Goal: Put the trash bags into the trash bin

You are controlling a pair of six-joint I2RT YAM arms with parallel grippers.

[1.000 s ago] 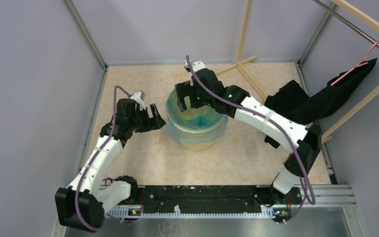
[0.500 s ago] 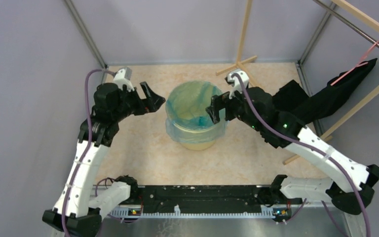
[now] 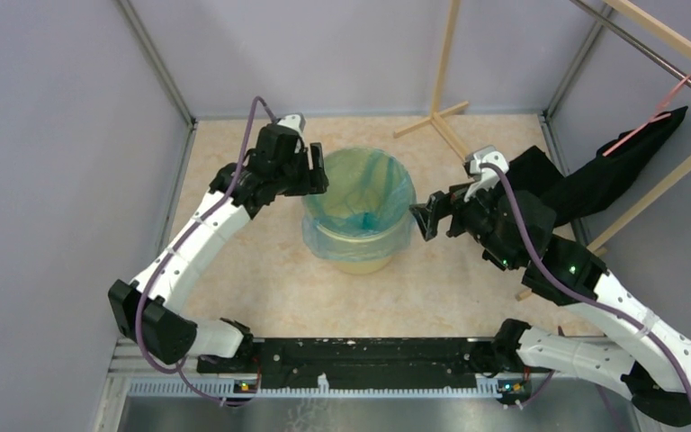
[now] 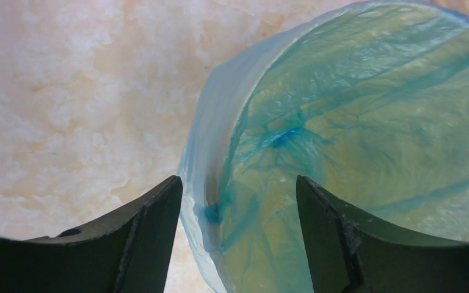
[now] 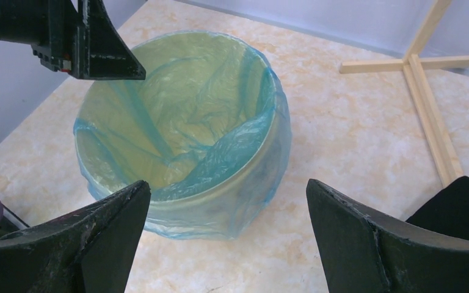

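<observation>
The trash bag (image 3: 361,200) is lining the trash bin (image 3: 360,264), which is sitting mid-table (image 3: 261,270). Its blue film is draping over the rim and veiling most of the yellow wall, leaving only the lowest band bare. The left gripper (image 3: 316,171) is hanging at the bin's far-left rim with its jaws parted. In the wrist view the film-covered rim is lying between them, though whether either finger is touching it is unclear. The right gripper (image 3: 429,220) is gaping wide just beside the bin's right side, apart from it. The right arm is hiding part of the black cloth (image 3: 594,184).
</observation>
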